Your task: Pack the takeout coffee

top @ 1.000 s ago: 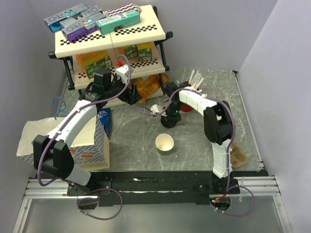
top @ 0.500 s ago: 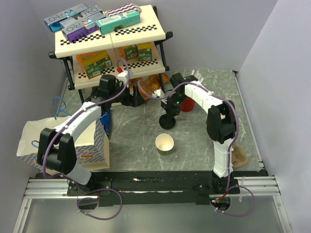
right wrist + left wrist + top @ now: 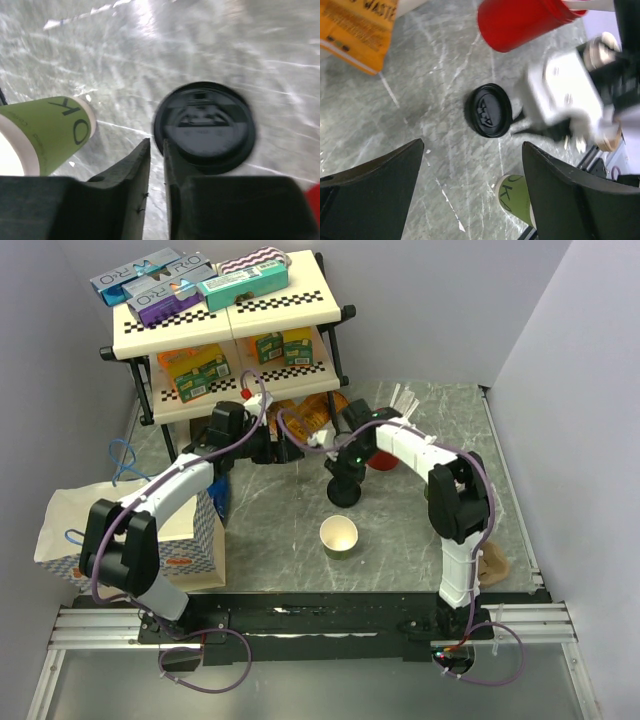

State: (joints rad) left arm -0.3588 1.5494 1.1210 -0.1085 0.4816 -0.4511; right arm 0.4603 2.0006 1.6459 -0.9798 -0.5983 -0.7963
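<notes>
The green paper cup stands upright near the middle of the table, its cream inside showing. It also appears in the left wrist view and the right wrist view. The round black lid lies flat on the table just behind it. My right gripper hovers at the lid's edge. Its jaws stand a narrow slit apart with nothing between them. My left gripper is wide open and empty, left of the lid and looking at it.
A red cup of white sticks stands behind the lid. Orange packets lie under the two-tier shelf. A checkered paper bag sits at the left. A brown cardboard piece lies at the right edge.
The left arm has moved down. The right gripper moved back and up a little, and its jaws have parted slightly.
</notes>
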